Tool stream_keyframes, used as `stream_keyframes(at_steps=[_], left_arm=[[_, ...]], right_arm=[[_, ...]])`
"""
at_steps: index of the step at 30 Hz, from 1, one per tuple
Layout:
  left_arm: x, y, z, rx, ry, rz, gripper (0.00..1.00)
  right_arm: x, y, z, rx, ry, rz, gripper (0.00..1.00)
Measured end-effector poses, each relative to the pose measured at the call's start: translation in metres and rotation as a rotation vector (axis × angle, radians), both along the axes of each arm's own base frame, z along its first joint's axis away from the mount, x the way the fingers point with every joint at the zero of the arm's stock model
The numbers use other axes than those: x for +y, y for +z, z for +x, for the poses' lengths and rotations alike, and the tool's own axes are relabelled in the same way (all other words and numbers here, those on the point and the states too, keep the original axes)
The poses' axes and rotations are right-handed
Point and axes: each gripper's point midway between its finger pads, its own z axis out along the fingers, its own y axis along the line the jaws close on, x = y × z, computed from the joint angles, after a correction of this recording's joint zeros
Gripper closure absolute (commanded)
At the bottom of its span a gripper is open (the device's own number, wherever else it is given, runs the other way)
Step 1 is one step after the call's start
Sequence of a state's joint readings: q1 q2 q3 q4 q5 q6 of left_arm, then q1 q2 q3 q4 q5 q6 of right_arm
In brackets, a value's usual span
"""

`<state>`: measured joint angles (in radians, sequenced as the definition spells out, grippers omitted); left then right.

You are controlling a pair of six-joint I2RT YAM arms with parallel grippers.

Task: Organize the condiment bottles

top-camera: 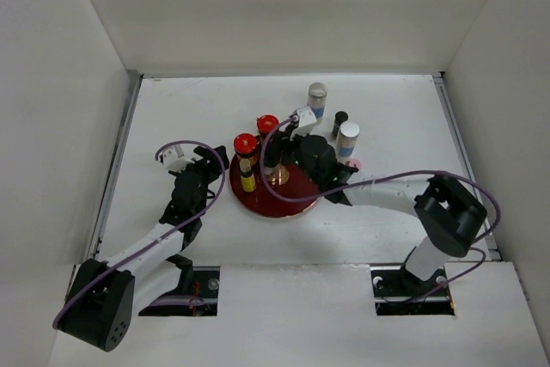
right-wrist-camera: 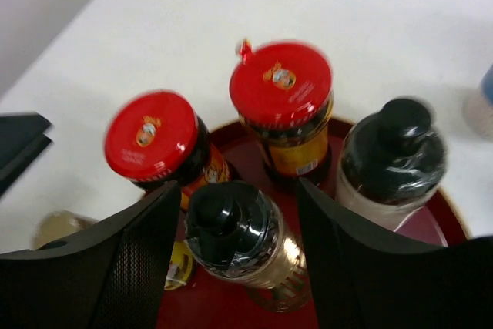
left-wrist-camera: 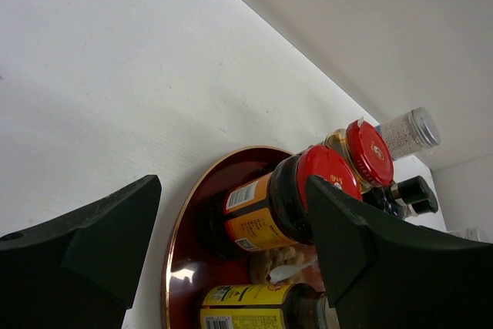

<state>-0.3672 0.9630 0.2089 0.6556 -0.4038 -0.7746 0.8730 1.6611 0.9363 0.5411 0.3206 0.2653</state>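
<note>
A round dark red plate (top-camera: 288,199) holds two red-capped jars (top-camera: 246,143) (top-camera: 268,123), a yellow-labelled bottle (top-camera: 247,180) and two black-capped bottles. My right gripper (right-wrist-camera: 239,190) is open astride one black-capped bottle (right-wrist-camera: 231,225) that stands upright on the plate (right-wrist-camera: 443,217), with a clear gap at the right finger. The other black-capped bottle (right-wrist-camera: 393,156) stands just to its right. My left gripper (left-wrist-camera: 231,229) is open and empty at the plate's left edge (left-wrist-camera: 181,260), facing a red-capped jar (left-wrist-camera: 323,179) and the yellow-labelled bottle (left-wrist-camera: 254,302).
Off the plate, behind and to its right, stand a blue-banded silver-capped bottle (top-camera: 317,99), a small dark bottle (top-camera: 340,122) and a white silver-capped bottle (top-camera: 348,138), with a pink item (top-camera: 357,163) beside it. White walls enclose the table on three sides.
</note>
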Motion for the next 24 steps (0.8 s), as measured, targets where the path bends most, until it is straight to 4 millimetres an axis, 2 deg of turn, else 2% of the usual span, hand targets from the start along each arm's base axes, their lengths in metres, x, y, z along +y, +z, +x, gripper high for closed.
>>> stream_keyframes(at_steps=[1, 3, 5, 6, 8, 9, 11, 13, 15, 19, 24], left_arm=[[0.000, 0.000, 0.000, 0.000, 0.000, 0.000, 0.26], [-0.001, 0.000, 0.000, 0.000, -0.003, 0.000, 0.26], [-0.002, 0.000, -0.001, 0.000, -0.006, 0.001, 0.26], [-0.002, 0.000, -0.001, 0.000, -0.006, 0.001, 0.26], [-0.002, 0.000, -0.001, 0.000, -0.007, 0.001, 0.26], [-0.002, 0.000, -0.001, 0.000, -0.007, 0.001, 0.26], [-0.002, 0.000, -0.001, -0.001, -0.007, 0.000, 0.26], [-0.002, 0.000, -0.001, -0.001, -0.007, 0.000, 0.26], [-0.002, 0.000, -0.001, -0.001, -0.007, 0.000, 0.26], [-0.002, 0.000, -0.001, -0.001, -0.006, 0.000, 0.26], [-0.002, 0.000, 0.000, -0.001, -0.006, 0.000, 0.26]], right_arm=[[-0.004, 0.010, 0.000, -0.012, -0.004, 0.016, 0.39], [-0.018, 0.038, 0.008, -0.048, -0.025, 0.065, 0.57], [-0.038, 0.060, 0.027, -0.069, -0.069, 0.105, 0.66], [-0.049, 0.068, 0.041, -0.072, -0.100, 0.113, 0.67], [-0.073, 0.082, 0.076, -0.071, -0.178, 0.114, 0.65], [-0.083, 0.087, 0.090, -0.071, -0.210, 0.113, 0.60], [-0.106, 0.092, 0.119, -0.058, -0.279, 0.102, 0.43], [-0.122, 0.092, 0.143, -0.040, -0.329, 0.079, 0.28], [-0.134, 0.084, 0.163, -0.012, -0.364, 0.042, 0.19], [-0.140, 0.053, 0.184, 0.067, -0.380, -0.038, 0.13], [-0.137, 0.010, 0.192, 0.167, -0.358, -0.122, 0.12]])
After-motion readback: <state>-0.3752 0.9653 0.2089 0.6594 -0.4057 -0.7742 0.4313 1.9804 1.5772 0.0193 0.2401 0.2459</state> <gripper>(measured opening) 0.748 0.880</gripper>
